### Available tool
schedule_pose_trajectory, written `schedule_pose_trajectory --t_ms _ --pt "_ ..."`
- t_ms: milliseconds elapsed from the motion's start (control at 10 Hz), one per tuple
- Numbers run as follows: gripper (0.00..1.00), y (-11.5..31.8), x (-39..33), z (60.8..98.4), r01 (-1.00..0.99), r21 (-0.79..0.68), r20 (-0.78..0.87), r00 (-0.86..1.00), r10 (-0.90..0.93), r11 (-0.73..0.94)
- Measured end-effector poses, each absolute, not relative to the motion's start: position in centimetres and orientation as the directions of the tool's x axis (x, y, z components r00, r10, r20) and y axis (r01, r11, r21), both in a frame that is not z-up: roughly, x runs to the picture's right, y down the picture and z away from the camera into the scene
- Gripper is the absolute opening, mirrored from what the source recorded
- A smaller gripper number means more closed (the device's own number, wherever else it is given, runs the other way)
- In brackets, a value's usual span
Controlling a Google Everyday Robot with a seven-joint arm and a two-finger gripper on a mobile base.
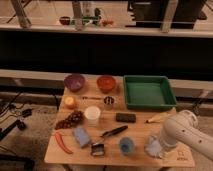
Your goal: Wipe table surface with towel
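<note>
Wide-open, empty tool poised at the crumpled blue-grey towel on the near right corner of the surface, at risk of pinching only a loose fold, pushing it off the edge, or knocking the blue cup just beside.

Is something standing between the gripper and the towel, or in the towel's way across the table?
Nothing visible separates them: the gripper is down at the towel, at the table's lower right corner in the view. The blue cup stands close to the towel's left there, likely blocking a wipe that way.
</note>
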State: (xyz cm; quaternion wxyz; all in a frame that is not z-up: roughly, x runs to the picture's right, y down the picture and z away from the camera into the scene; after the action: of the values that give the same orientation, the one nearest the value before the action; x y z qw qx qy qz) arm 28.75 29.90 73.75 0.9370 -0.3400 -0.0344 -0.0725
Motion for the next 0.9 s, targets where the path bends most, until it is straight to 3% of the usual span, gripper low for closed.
schedule_pose_trajectory --t_ms 900 --pt "0.80 31.0 28.3 75.1 0.174 -0.651 0.140 0.984 -0.108 0.739"
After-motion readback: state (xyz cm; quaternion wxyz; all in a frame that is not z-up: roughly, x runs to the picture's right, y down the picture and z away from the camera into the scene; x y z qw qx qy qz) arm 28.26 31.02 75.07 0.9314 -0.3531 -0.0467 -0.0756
